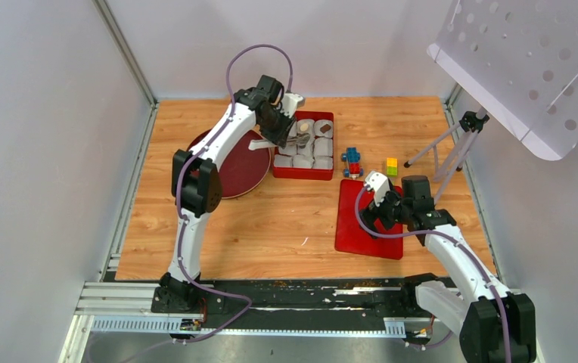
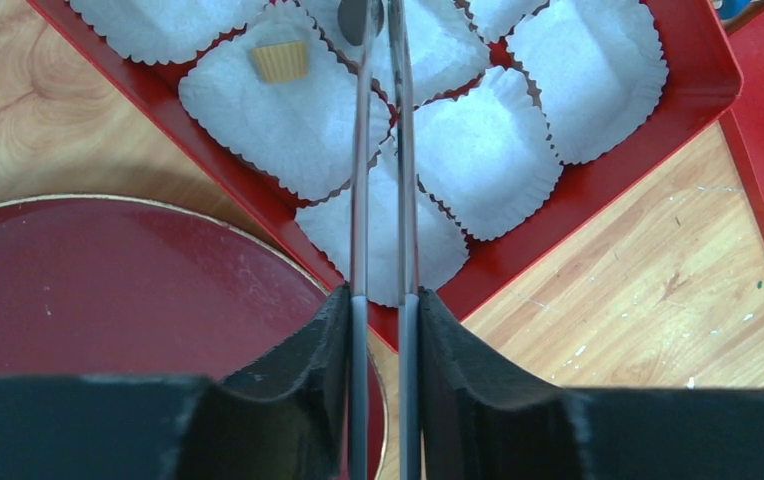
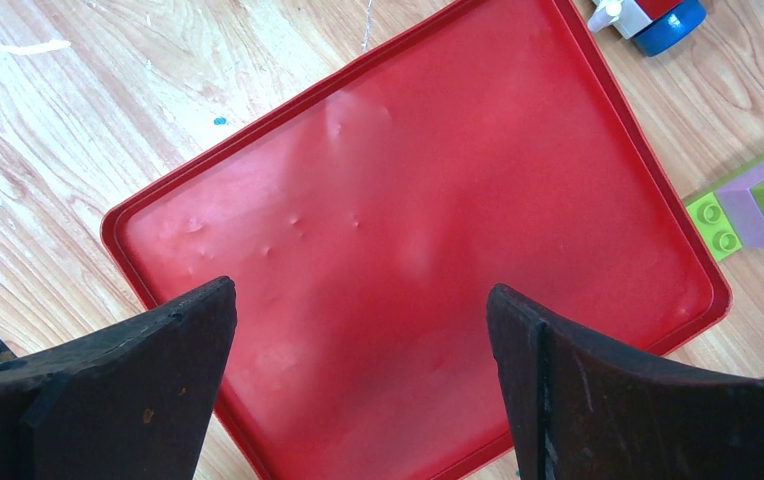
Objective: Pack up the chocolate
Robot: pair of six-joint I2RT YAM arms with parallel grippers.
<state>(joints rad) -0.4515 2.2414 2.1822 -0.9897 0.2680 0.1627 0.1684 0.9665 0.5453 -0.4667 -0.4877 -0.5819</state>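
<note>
We see the left gripper (image 2: 383, 300) clamped on the tongs (image 2: 360, 180), tips over a paper cup (image 2: 438, 45). We judge any release is best made low and centred. Right gripper (image 3: 358, 295) gapes over the red lid (image 3: 408, 200).

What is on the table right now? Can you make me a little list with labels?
left gripper: shut on metal tongs, over the red box
right gripper: open, holding nothing, above a flat red tray
tan chocolate: sits in a white paper cup in the box
plate: dark red, round, beside the box
coloured blocks: on the table near the flat tray
</note>
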